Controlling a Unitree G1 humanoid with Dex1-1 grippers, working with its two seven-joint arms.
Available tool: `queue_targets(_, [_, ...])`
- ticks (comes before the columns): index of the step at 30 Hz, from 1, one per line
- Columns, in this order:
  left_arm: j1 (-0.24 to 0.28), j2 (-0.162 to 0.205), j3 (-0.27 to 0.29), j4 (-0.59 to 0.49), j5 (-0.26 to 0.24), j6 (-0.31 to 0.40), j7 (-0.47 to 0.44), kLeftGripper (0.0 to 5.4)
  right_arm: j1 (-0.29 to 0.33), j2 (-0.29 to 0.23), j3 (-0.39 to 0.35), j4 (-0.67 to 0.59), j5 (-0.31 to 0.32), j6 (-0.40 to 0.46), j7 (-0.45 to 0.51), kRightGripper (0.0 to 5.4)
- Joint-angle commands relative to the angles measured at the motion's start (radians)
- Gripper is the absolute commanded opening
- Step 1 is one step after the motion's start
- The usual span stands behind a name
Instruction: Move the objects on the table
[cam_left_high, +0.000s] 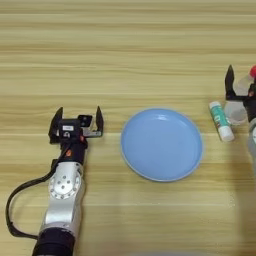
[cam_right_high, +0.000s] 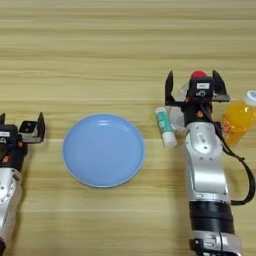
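Right tool poised over the clear red-capped bottle, fingers spread, nothing gripped yet.

The clear bottle with the red cap (cam_right_high: 199, 76) lies at the right of the tabletop (cam_right_high: 100, 40), mostly hidden under the right tool (cam_right_high: 196, 86), whose two black fingers stand wide apart either side of it and hold nothing. Just right of it lies the orange drink bottle with the white cap (cam_right_high: 237, 120), and just left a white-and-green glue stick (cam_right_high: 165, 127), then the round light-blue plate (cam_right_high: 103, 149). To grip well, I judge the tool should drop straight down so the fingers straddle the bottle's body rather than the cap, keeping clear of both the glue stick and the orange bottle, then close gently, as thin clear plastic may slip or squash. The left tool (cam_left_high: 76, 121) rests idle at the left of the plate, fingers open and empty.
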Motion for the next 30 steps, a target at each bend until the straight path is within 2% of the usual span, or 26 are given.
queue_targets(1, [-0.007,0.004,0.003,0.011,0.001,0.004,-0.003,5.40,-0.036,-0.003,-0.014,0.038,0.033,0.002,0.015,5.38])
queue_targets(12, [-0.002,0.003,0.004,0.006,0.003,0.004,-0.005,5.40,-0.101,-0.020,-0.044,0.199,0.060,-0.034,0.024,5.38])
queue_targets(30, [0.000,0.004,0.006,0.004,0.003,0.004,-0.006,5.40,-0.129,-0.032,-0.051,0.301,0.074,-0.058,0.026,5.38])
